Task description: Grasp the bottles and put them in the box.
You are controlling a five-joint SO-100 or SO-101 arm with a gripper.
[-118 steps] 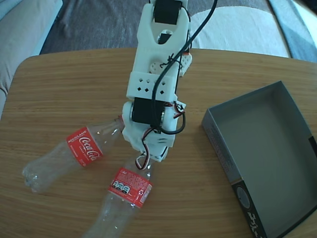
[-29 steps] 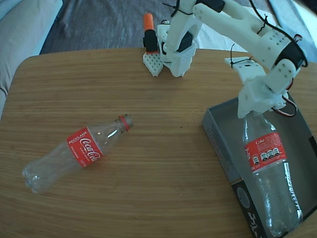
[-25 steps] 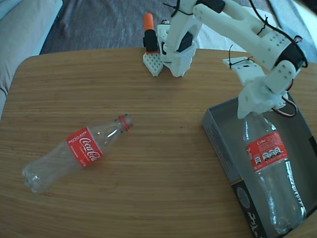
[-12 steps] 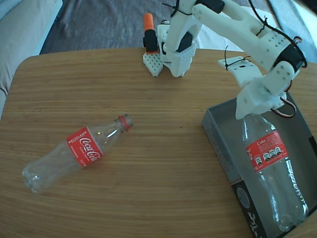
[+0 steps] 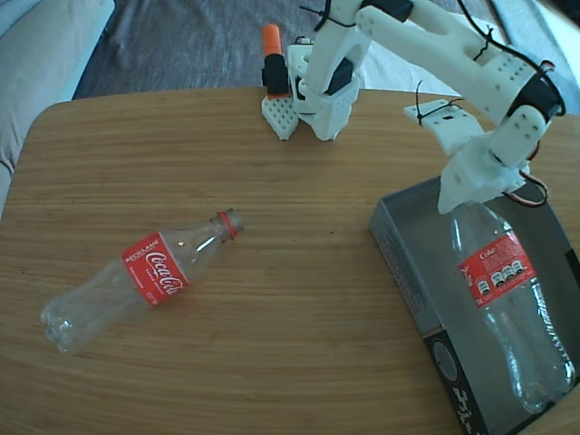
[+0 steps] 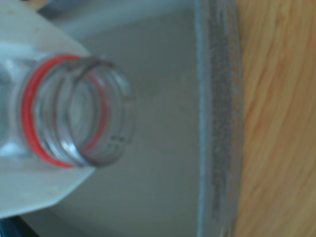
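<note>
One clear Coca-Cola bottle (image 5: 136, 281) with a red label lies on its side on the wooden table, left of centre, its open neck pointing up and right. The other bottle (image 5: 507, 299) lies lengthwise inside the grey box (image 5: 399, 254) at the right, base toward the near corner. My white gripper (image 5: 464, 198) is over the box's far end, shut on this bottle's neck. In the wrist view the open neck with its red ring (image 6: 74, 113) sits against a white finger (image 6: 34, 192), above the box floor (image 6: 158, 123).
The arm's base (image 5: 322, 91) stands at the table's far edge, with an orange-topped part (image 5: 272, 43) beside it. The box's black outer part (image 5: 453, 381) faces left. Bare wooden table (image 5: 290, 299) lies between the loose bottle and the box.
The gripper carried one bottle from the table's left into the box. In the last second it shifted slightly right, swinging that bottle's base toward the box's right side. The other bottle stayed put.
</note>
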